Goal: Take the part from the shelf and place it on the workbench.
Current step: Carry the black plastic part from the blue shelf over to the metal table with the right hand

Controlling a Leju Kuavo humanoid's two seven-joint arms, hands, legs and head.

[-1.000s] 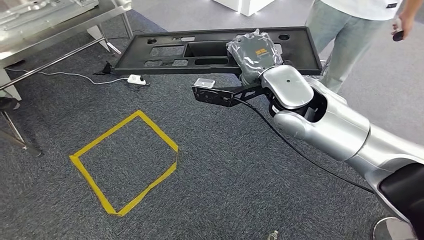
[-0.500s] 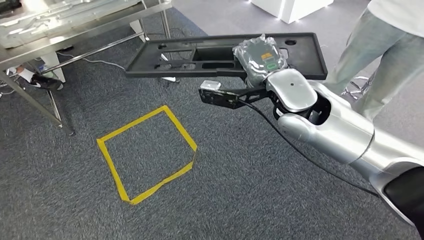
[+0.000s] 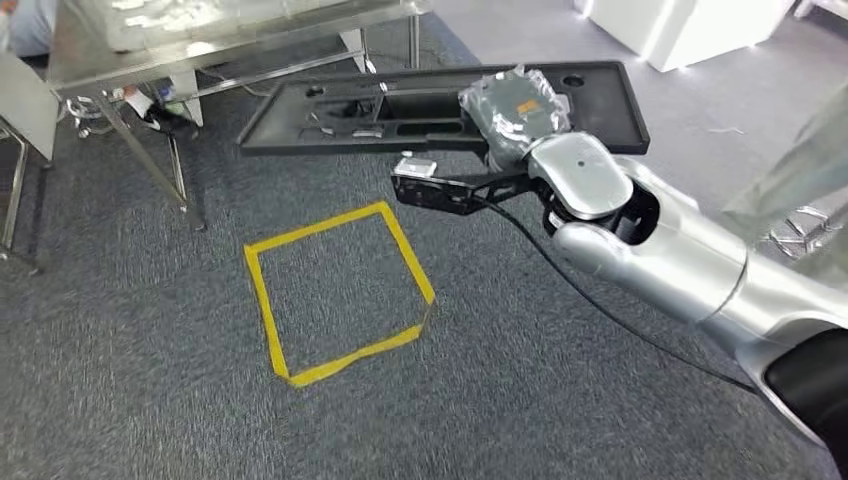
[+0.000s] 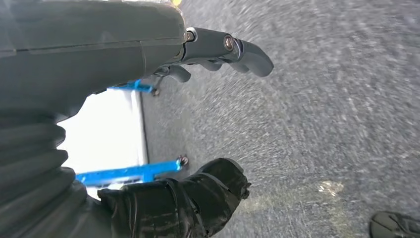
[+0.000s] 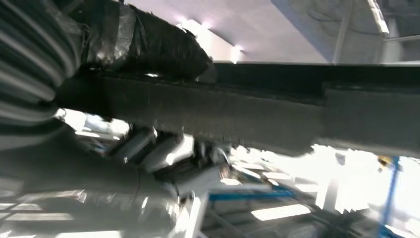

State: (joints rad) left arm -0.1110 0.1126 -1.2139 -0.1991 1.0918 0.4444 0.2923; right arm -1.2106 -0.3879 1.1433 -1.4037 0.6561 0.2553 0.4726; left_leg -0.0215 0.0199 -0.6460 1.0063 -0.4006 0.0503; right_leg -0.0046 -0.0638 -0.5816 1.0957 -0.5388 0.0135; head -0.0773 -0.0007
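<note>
While the right hand [image 3: 515, 110], wrapped in clear plastic, grips its near edge, one long black part [image 3: 440, 105] rides level in the air above the grey carpet [image 3: 150, 400], clear of any support. Part: one, a flat panel with a raised rim, one deep rectangular recess near the middle, several slots to the side of it and a round hole near each far corner. Right hand: one, finger side lying on top of the panel; in the right wrist view the dark thumb [image 5: 163, 47] presses on the underside and the paler fingers [image 5: 148, 146] lie over the panel's top, so the hold is a clamp across the rim. Right arm [image 3: 660, 250]: one, silver, reaching in from the lower right, with one black camera bracket [image 3: 445, 190] jutting from the wrist and one black cable [image 3: 600, 305] trailing back along it. Left hand [image 4: 198, 124]: one, hanging over the carpet, thumb [image 4: 198, 198] and fingers [image 4: 233, 49] spread wide apart with nothing between them. Floor marks: one square of yellow tape [image 3: 335, 295], lying below and to the left of the part. Workbench [image 3: 230, 40]: one, metal-framed, at the upper left, well apart from the part. White cabinet [image 3: 700, 30]: one, upper right.
</note>
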